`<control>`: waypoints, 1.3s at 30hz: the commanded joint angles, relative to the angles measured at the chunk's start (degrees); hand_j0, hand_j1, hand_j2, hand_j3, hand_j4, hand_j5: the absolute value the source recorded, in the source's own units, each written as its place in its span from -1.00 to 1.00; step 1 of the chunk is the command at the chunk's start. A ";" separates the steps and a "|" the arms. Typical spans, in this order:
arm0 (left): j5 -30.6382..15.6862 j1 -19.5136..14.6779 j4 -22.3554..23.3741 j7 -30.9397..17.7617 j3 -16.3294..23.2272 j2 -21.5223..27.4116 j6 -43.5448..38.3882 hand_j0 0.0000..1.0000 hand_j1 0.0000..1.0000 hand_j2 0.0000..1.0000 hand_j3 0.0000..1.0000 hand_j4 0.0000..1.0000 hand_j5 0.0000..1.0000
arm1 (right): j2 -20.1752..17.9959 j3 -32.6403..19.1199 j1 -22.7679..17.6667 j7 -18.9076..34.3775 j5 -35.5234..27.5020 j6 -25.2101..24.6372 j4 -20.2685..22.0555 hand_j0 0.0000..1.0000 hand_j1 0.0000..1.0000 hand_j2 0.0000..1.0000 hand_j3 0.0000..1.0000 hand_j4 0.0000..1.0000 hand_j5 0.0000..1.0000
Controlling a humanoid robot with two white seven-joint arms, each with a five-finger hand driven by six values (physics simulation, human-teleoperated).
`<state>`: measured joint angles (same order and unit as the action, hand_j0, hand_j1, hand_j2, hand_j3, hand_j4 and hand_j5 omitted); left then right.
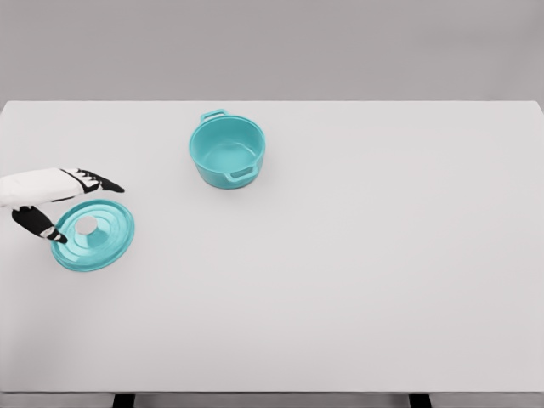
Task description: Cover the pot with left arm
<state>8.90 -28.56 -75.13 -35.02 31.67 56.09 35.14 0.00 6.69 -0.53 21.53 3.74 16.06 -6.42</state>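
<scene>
One left robot hand (pixel 75 206), fingers spread and holding nothing, hovers at the 9 o'clock rim of the teal lid (pixel 93 235) lying flat on the white desk (pixel 357 272). Uncovered teal pot (pixel 227 151) stands well apart at 1 o'clock from the lid.

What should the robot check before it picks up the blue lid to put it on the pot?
1. Pot open and waiting: ok. The pot stands upright and looks empty.
2. Lid within reach: ok. The lid lies flat on the table, knob up.
3. Left robot hand near the lid: ok. It sits at the lid's left edge, fingers spread.
4. Knob grasped: not ok. The fingers are not closed on it.
5. Path from lid to pot free: ok. Nothing lies between them.
6. Thumb touching the lid rim: cannot tell.
</scene>
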 commanded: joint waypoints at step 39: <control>-0.72 1.76 3.15 7.78 1.90 -0.99 -0.14 1.00 1.00 1.00 1.00 1.00 1.00 | 0.00 -0.01 0.00 0.00 0.03 0.03 0.00 1.00 1.00 1.00 1.00 1.00 1.00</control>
<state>8.56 -26.81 -71.95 -27.27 33.64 55.15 35.12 0.00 6.69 -0.53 21.53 3.74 16.06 -6.42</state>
